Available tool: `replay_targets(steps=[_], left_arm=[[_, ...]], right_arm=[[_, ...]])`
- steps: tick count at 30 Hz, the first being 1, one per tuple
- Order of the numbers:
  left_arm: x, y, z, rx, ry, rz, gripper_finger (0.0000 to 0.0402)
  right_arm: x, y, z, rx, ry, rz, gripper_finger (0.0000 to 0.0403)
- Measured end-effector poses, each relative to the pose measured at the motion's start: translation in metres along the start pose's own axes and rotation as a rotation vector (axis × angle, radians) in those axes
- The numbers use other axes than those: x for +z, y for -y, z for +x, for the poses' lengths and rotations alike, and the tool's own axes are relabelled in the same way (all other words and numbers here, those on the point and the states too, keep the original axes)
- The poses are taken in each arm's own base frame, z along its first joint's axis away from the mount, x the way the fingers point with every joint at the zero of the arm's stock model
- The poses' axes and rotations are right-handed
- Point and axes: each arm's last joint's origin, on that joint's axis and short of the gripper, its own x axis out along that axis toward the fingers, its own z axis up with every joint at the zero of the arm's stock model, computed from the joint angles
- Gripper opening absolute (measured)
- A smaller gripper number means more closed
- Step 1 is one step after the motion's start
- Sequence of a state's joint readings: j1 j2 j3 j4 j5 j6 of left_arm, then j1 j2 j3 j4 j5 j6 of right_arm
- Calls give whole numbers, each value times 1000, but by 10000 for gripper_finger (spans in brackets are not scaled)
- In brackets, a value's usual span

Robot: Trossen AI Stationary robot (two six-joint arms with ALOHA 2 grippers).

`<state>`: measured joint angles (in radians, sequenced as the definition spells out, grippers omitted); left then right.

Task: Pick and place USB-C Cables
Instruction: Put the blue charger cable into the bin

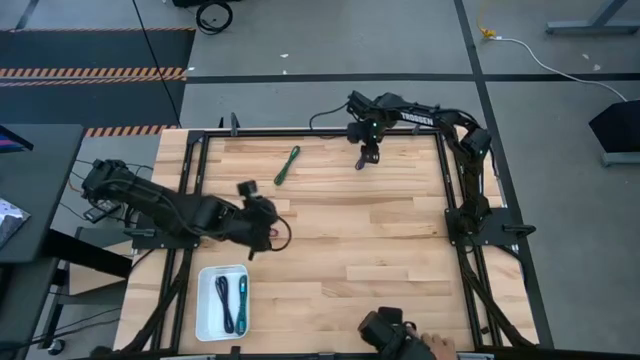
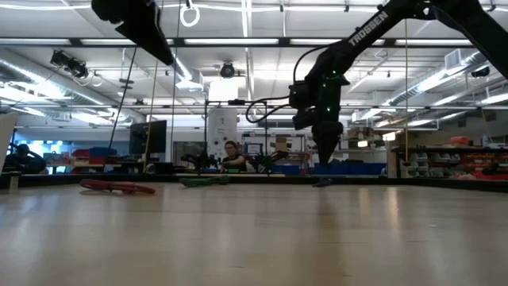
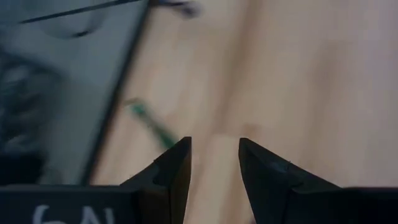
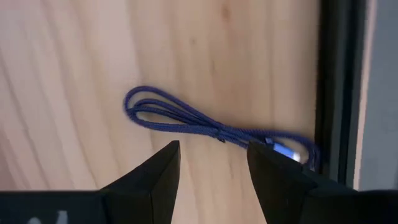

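- R gripper (image 4: 211, 165): jaws spread, empty, over blue-violet cable (image 4: 205, 124) at upper centre of high view, hard by table frame (image 4: 333, 93).
- L gripper (image 3: 214, 162): jaws apart, empty, centre-left of high view.
- Green cable (image 1: 287, 164): loose, upper-mid table.
- Tray (image 1: 207, 320), lower left: two cables inside, colours unclear.
- Risk: frame may block R finger; thin bundle may slip the pinch.
- Hidden: blue-violet cable under R gripper in high view; red loop near L gripper unclear.
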<state>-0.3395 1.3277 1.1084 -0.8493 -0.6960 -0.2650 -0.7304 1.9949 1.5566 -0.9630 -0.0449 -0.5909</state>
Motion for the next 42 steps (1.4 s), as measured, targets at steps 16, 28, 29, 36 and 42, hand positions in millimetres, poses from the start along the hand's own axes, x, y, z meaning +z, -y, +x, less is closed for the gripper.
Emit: replay_targets(steps=[16,28,29,36,42], left_arm=[[-19,17,69,-499,402,-183,141],[-23,34,52,-610,518,-175,141],[-24,35,53,-606,510,-171,141],[-50,35,68,-547,478,-250,141],[-61,31,74,-547,549,-333,141]], right_arm=[[1,-10,0,-93,-129,-234,192],[2,-9,0,-89,-130,-340,164],[2,-8,0,-93,-125,-340,163],[2,-7,4,-68,-73,-368,166],[-6,-17,26,-46,-93,-459,176]])
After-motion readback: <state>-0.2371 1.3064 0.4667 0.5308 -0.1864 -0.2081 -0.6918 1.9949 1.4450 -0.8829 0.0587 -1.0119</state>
